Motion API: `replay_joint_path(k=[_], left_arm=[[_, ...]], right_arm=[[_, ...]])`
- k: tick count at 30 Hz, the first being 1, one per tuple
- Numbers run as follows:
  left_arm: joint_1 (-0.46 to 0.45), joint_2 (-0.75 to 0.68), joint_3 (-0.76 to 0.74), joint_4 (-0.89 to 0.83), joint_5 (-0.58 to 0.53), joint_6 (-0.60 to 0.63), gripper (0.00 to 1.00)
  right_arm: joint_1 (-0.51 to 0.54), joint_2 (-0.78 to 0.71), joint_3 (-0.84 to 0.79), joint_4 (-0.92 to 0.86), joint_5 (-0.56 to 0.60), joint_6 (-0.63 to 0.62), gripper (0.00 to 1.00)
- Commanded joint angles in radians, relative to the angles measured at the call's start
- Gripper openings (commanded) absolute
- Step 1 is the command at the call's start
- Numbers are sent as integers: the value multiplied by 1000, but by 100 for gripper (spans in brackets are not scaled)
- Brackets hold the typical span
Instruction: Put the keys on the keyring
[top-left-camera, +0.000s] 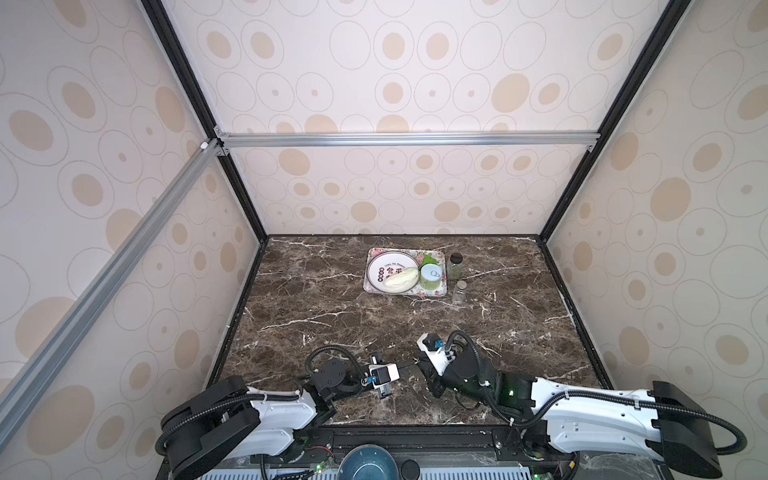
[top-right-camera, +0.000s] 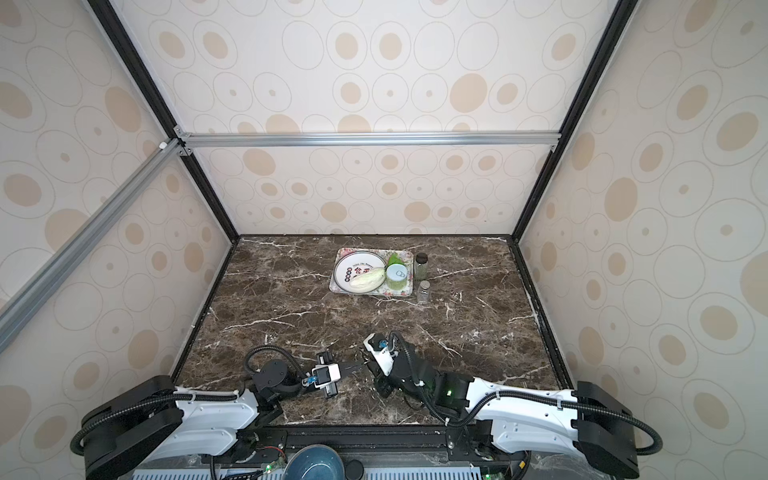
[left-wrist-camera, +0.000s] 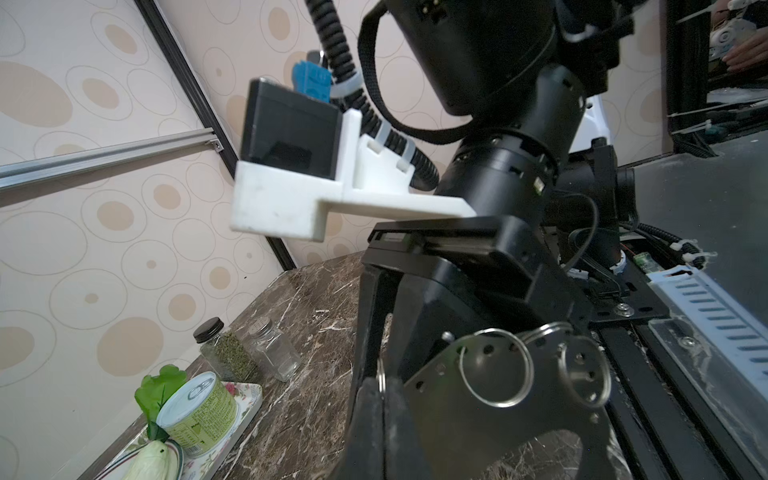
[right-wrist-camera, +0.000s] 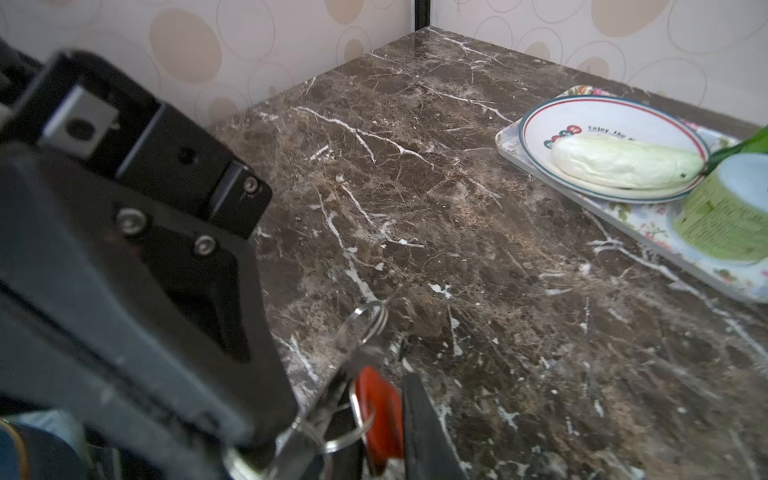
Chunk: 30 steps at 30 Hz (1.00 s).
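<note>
The keyring (left-wrist-camera: 478, 399), a flat grey plate with small rim holes and split rings (left-wrist-camera: 494, 368) hanging on it, is held in the air near the table's front. My left gripper (left-wrist-camera: 384, 399) is shut on its edge, with a thin ring pinched between the fingers. In both top views the left gripper (top-left-camera: 409, 365) (top-right-camera: 356, 365) meets the right gripper (top-left-camera: 424, 370) (top-right-camera: 372, 366) tip to tip. One of the keys, with a red-orange tag (right-wrist-camera: 382, 419) on a small ring, sits between the fingers of my right gripper (right-wrist-camera: 376, 399), which is shut on it right beside the plate.
At the back stands a floral tray (top-left-camera: 440, 291) holding a white plate (top-left-camera: 376, 266) with a pale cabbage (top-left-camera: 401, 277) and a green can (top-left-camera: 431, 277). Two glass jars (top-left-camera: 456, 266) (top-left-camera: 459, 291) stand to its right. A blue bowl (top-left-camera: 368, 461) sits below the front edge.
</note>
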<state>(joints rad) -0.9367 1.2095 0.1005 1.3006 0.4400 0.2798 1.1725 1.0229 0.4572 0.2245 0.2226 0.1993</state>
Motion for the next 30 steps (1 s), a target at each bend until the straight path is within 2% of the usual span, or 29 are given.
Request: replay_joint_path(k=[1, 4, 14, 24, 30], left_arm=[[6, -29, 18, 39, -28, -4, 0], [6, -37, 8, 42, -64, -1, 0], [6, -34, 6, 42, -111, -5, 0], [6, -26, 8, 43, -137, -14, 0], [5, -19, 7, 52, -151, -25, 14]], right_arm=[[7, -11, 11, 7, 64, -7, 7], [6, -37, 11, -10, 100, -25, 0], [7, -132, 12, -68, 187, -86, 0], [7, -136, 30, -101, 198, -99, 0], [7, -120, 63, -145, 211, -106, 0]])
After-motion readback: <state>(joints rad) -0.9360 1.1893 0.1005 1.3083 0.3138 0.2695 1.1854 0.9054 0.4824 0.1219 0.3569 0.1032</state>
